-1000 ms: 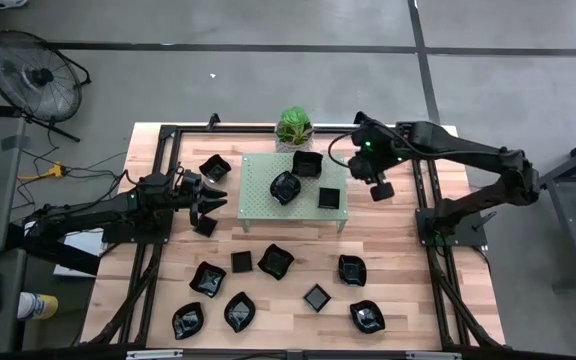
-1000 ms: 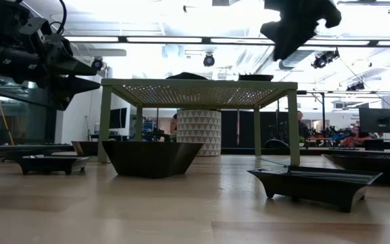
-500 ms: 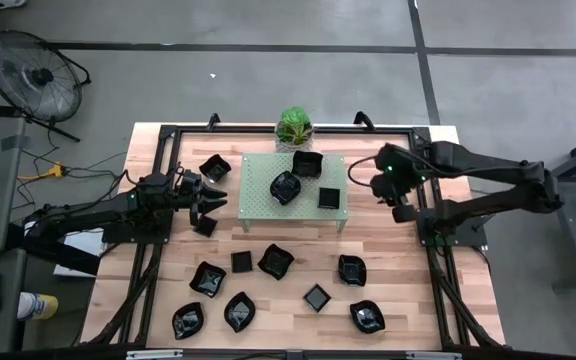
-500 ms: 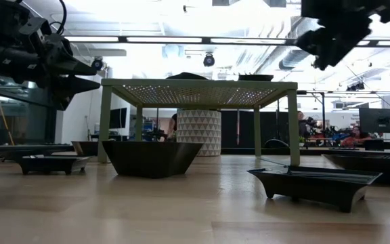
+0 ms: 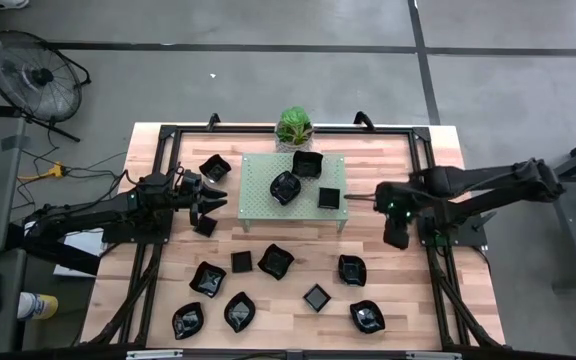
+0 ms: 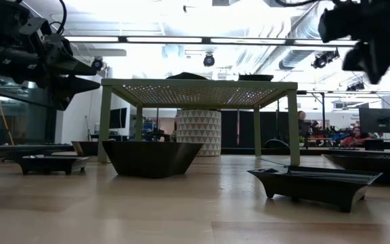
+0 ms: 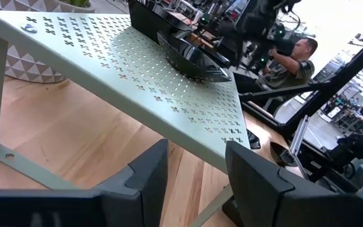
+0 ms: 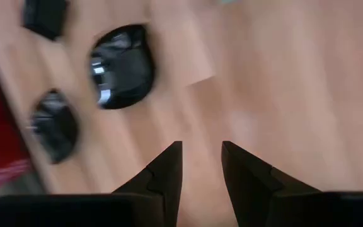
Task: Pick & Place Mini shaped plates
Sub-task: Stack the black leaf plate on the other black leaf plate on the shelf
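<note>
We see a wooden table (image 5: 388, 270) with a pale green rack (image 5: 258, 205) standing in its middle. Three little black plates (image 5: 286, 186) sit on top of the rack. We think those are done. Many more plates wait on the table: one by the rack's back left corner, one under our left arm, and about nine in the front part. So we think most of the job is left.

Our left gripper (image 5: 208, 195) hangs just beside the rack's left edge. Its fingers (image 7: 150, 173) are apart and hold nothing. Our right gripper (image 5: 396, 232) hangs over bare wood to the right of the rack. Its fingers (image 8: 166, 170) are apart too, with nothing between them.

The top view shows us all the plates at once. The low view cannot do that, but it shows the rack standing on legs with a plate (image 6: 151, 157) on the table near it. The left wrist view shows the rack's little holes and a person (image 7: 292, 53) far behind. The right wrist view shows two round plates (image 8: 121, 66) on the wood ahead of it.
</note>
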Robot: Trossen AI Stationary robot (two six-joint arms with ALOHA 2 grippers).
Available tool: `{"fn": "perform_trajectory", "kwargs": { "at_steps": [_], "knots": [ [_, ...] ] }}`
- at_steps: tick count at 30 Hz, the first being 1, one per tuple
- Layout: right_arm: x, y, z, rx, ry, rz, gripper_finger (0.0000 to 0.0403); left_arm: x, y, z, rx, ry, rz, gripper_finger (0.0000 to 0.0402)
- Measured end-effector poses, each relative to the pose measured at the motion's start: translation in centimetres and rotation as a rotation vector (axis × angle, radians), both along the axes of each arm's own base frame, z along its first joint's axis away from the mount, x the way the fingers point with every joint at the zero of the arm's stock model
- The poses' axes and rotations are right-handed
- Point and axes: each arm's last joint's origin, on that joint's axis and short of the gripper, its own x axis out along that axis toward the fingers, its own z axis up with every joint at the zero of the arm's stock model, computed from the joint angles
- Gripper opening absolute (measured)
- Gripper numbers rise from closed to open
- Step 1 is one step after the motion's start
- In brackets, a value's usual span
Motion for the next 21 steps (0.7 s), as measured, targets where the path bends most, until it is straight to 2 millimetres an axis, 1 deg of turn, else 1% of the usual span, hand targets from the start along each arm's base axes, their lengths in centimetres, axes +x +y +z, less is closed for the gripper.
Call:
{"fn": "perform_trajectory", "kwargs": {
  "at_steps": [3, 10, 15, 21],
  "knots": [
    [0.1, 1.1, -1.5, 0.097, 0.030, -0.098, 0.0106, 0.0, 0.0, 0.0, 0.000, 0.000, 0.000, 0.0156],
    [0.4, 3.7, -5.1, 0.223, 0.039, -0.243, 0.0106, 0.0, 0.0, 0.0, 0.000, 0.000, 0.003, 0.0156],
    [1.0, 4.5, -6.9, 0.220, 0.124, -0.351, 0.0106, 0.0, 0.0, 0.0, 0.001, 0.000, 0.003, 0.0156],
    [1.9, 5.4, -8.5, 0.210, 0.208, -0.431, 0.0106, 0.0, 0.0, 0.0, 0.001, 0.000, 0.003, 0.0156]
  ]
}}
